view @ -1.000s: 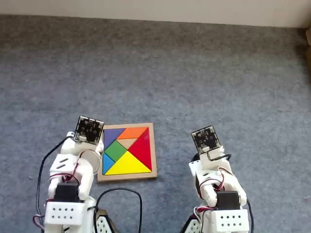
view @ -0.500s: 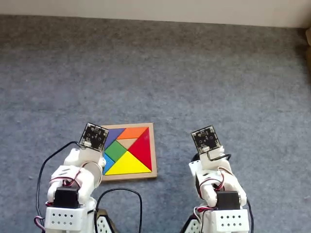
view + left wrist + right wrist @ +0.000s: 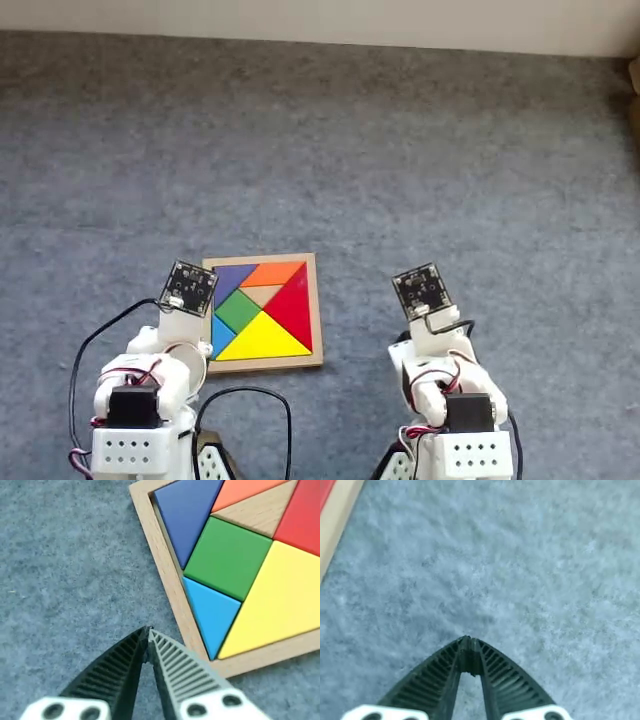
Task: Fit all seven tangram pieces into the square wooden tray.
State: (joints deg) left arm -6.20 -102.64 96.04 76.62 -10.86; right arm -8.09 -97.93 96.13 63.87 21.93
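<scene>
– Left tool: jaws closed tip to tip, nothing held. It hangs over the grey table, just beside the tray on the left arm's side, apart from the rim.

– And the other arm?

– Right tool: also closed and empty, over the table and well off to the tray's far side.

– The pieces?

– They lie flat inside the rim, edge to edge: purple piece, orange parallelogram, green square, blue triangle, yellow triangle, red triangle. A wood-coloured triangle sits between orange, green and red. I cannot tell whether it is a plain seventh piece or bare tray floor.

– Why do both tools stand off?

– My judgement: every coloured piece I see is already seated, so neither tool has cause to grip. Keeping clear of the rim leaves the fit undisturbed. If the wood-coloured triangle is a piece, the task looks complete.
</scene>
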